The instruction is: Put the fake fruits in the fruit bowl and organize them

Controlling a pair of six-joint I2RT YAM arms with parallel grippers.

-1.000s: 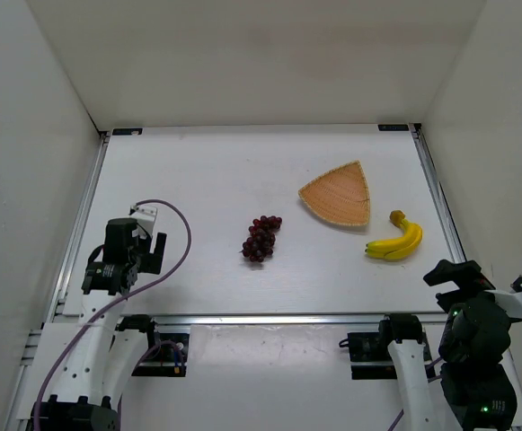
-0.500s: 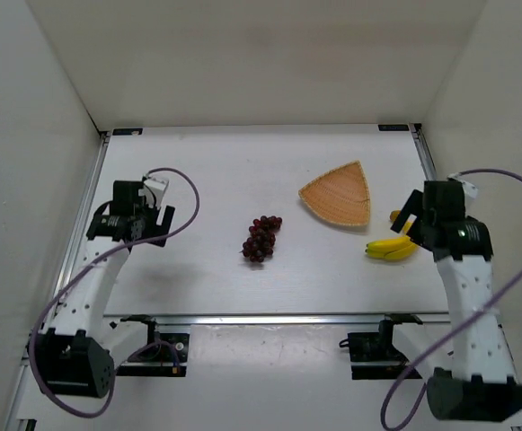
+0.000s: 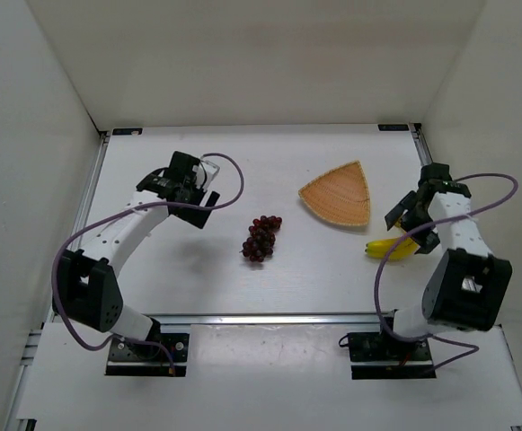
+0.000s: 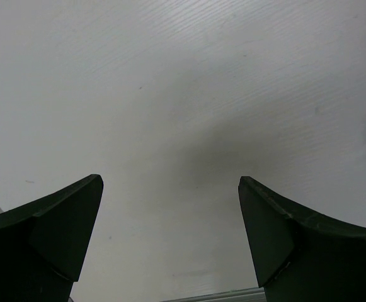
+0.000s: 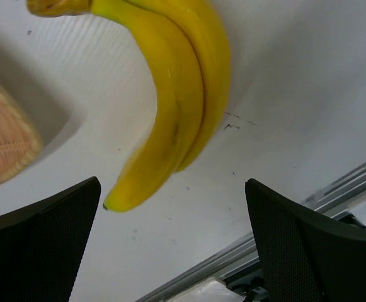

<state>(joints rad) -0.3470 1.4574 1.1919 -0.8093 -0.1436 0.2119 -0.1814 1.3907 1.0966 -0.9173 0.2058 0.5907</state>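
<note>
The dark red-purple grapes (image 3: 261, 238) lie in the middle of the table. The orange-tan woven basket (image 3: 339, 195) sits to their right and farther back; its edge shows in the right wrist view (image 5: 0, 148). The yellow banana bunch (image 3: 388, 249) lies near the right side, partly hidden by my right arm. My right gripper (image 3: 411, 224) hangs open just above it, and in the right wrist view (image 5: 172, 184) the banana (image 5: 170, 94) lies ahead of the open jaws. My left gripper (image 3: 202, 205) is open and empty, left of the grapes; the left wrist view (image 4: 170, 181) shows mostly bare table.
A metal rail (image 3: 269, 318) runs along the table's near edge and shows in the right wrist view (image 5: 283, 251). White walls enclose the table on the left, back and right. A side rail (image 3: 436, 193) lies close to the right arm.
Both arms have swung out from near their bases over the table. The left gripper moved back and right towards the grapes. The right gripper moved over the banana. The fruits and basket have not moved.
</note>
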